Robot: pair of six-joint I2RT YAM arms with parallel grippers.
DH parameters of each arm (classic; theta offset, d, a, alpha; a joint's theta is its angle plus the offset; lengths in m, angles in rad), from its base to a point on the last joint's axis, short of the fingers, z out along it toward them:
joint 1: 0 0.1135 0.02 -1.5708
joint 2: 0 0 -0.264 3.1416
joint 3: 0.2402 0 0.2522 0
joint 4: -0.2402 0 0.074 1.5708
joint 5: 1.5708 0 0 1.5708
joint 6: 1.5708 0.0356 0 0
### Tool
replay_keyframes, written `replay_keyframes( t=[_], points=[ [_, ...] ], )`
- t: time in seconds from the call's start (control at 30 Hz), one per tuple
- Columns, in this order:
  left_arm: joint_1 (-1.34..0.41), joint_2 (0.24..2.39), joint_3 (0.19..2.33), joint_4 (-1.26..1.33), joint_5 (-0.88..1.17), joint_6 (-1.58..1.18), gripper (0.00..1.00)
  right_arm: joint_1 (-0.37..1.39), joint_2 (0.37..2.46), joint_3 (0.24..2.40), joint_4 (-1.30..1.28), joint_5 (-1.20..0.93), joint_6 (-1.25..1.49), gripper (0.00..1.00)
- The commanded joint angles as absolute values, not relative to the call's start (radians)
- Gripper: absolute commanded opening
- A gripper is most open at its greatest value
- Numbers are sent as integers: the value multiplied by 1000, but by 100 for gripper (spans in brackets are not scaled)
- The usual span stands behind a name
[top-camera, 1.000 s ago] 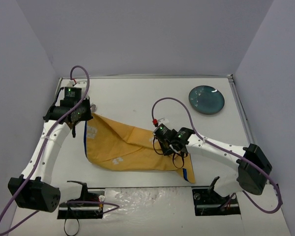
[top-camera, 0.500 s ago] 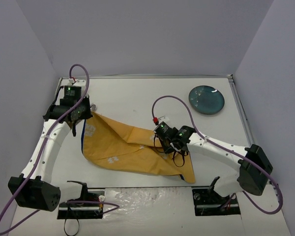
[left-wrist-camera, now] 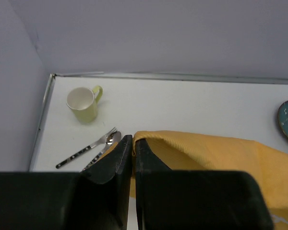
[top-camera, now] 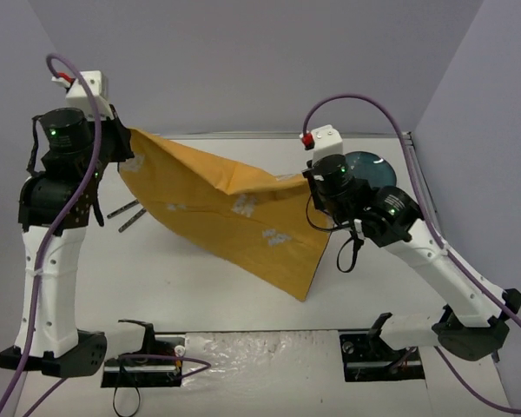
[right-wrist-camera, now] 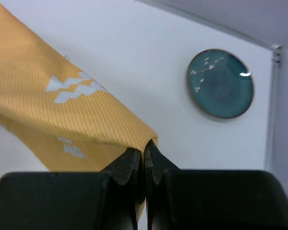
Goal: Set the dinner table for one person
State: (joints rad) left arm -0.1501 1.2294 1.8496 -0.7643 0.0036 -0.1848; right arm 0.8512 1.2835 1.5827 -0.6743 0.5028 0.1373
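White top, thin metal rim: the dinner table (top-camera: 200, 282) spans the whole floor of the scene under both arms.

Orange-yellow cloth, pale printed motifs: the placemat (top-camera: 213, 195). A second ago it lay crumpled on the table's middle; it now hangs in the air, stretched from upper left to right, with one corner drooping toward the near centre. Whether that corner touches the table cannot be told.

Left gripper (left-wrist-camera: 133, 140): jaws closed, pinching the placemat's far left edge. It was low over the far left of the table a second ago and is now raised high on an upright arm.

Right gripper (right-wrist-camera: 144, 146): jaws closed on the cloth's right edge, also risen from its earlier low position at centre.

Teal plate (right-wrist-camera: 221, 84), white specks: flat on the far right of the table, in the same place as before. The overhead view now shows it partly hidden behind the right arm.

Pale yellow-green mug (left-wrist-camera: 84, 103): upright in the far left corner.

Fork (left-wrist-camera: 86, 148) and spoon (left-wrist-camera: 111, 139): side by side just near of the mug, exposed on the left now that arm and cloth have lifted.
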Motion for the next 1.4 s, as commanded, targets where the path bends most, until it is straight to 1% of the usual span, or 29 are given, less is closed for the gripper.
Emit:
replay_keyframes(
  t=[0.0, 0.13, 0.33, 0.43, 0.67, 0.8, 0.93, 1.1, 1.17, 1.27, 1.37],
  points=[
    [-143, 1219, 1993, -730, -55, -117, 0, 832, 1250, 1699, -693, 682, -56, 0],
    [-143, 1229, 2028, -720, -109, -120, 0, 763, 1284, 1798, -686, 714, -141, 0],
    [-143, 1256, 2059, -711, -147, -115, 0, 666, 1319, 1876, -634, 643, -232, 0],
    [-143, 1283, 2062, -708, -143, -120, 0, 623, 1353, 1891, -601, 596, -260, 0],
    [-142, 1363, 2048, -672, -137, -115, 0, 447, 1441, 1927, -505, 396, -302, 0],
    [-138, 1429, 2067, -645, -138, -107, 0, 364, 1533, 1972, -450, 339, -327, 0],
    [-131, 1537, 2139, -631, -139, -104, 0, 327, 1655, 2073, -396, 312, -351, 0],
    [-125, 1698, 2321, -620, -109, -75, 0, 313, 1820, 2281, -361, 362, -405, 0],
    [-122, 1743, 2393, -613, -119, -48, 0, 313, 1845, 2357, -339, 367, -411, 0],
    [-116, 1770, 2459, -565, -145, 42, 0, 313, 1822, 2311, -250, 368, -410, 0],
    [-111, 1751, 2460, -516, -112, 83, 0, 315, 1705, 2096, -55, 374, -432, 0]
  ],
)
